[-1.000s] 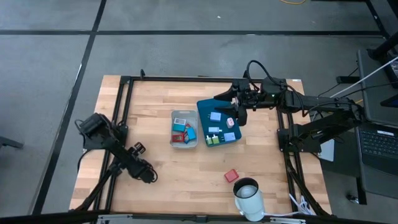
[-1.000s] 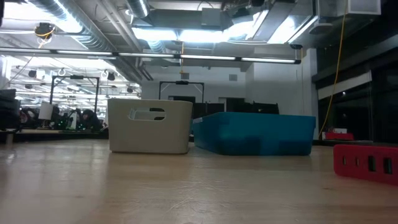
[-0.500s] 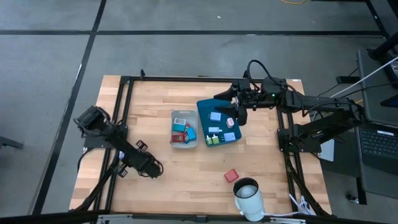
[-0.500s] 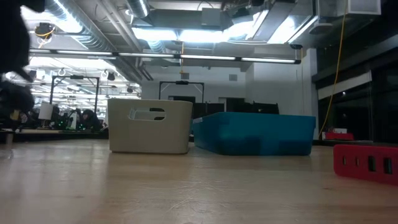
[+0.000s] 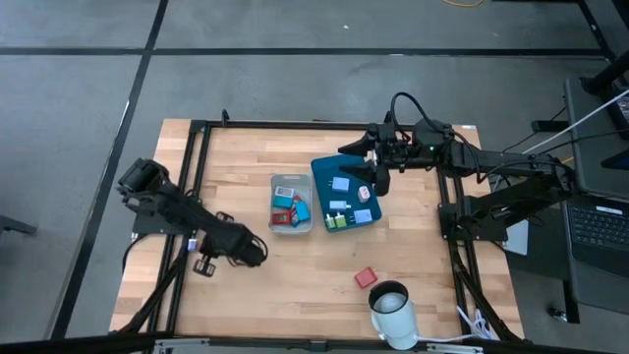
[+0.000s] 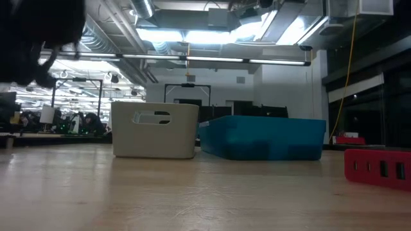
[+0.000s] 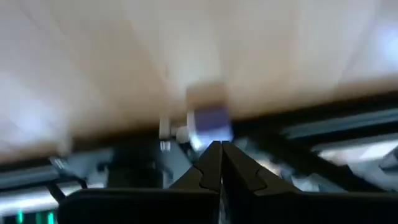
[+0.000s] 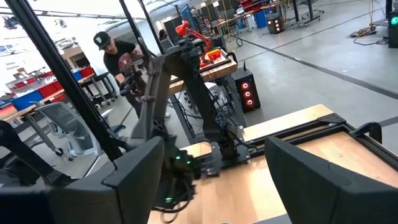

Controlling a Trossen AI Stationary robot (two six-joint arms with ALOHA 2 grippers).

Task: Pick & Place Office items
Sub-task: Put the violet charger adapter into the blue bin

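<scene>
Small colourful office items lie in the grey bin (image 5: 291,204) and in the teal tray (image 5: 346,192); one red piece (image 5: 366,277) rests flat on the wood near the table's near edge. In the low view the bin (image 6: 154,129), the tray (image 6: 263,136) and the red piece (image 6: 379,167) stand on the table. My left gripper (image 5: 257,252) hovers shut over bare wood, left of and nearer than the bin; its closed fingertips (image 7: 219,149) show in a blurred wrist view. My right gripper (image 5: 373,181) hangs open over the tray's far right part, with its fingers (image 8: 137,177) wide apart.
A white mug (image 5: 393,311) stands at the near edge, right of centre. A black frame (image 5: 197,147) rims the table. The left arm's dark shape (image 6: 38,32) fills the low view's upper left. A person (image 8: 121,59) stands in the room beyond.
My left arm has raised its gripper a little and turned its wrist, staying left of the grey bin. Its dark shape has come into the low view's upper left. The right arm has kept still.
</scene>
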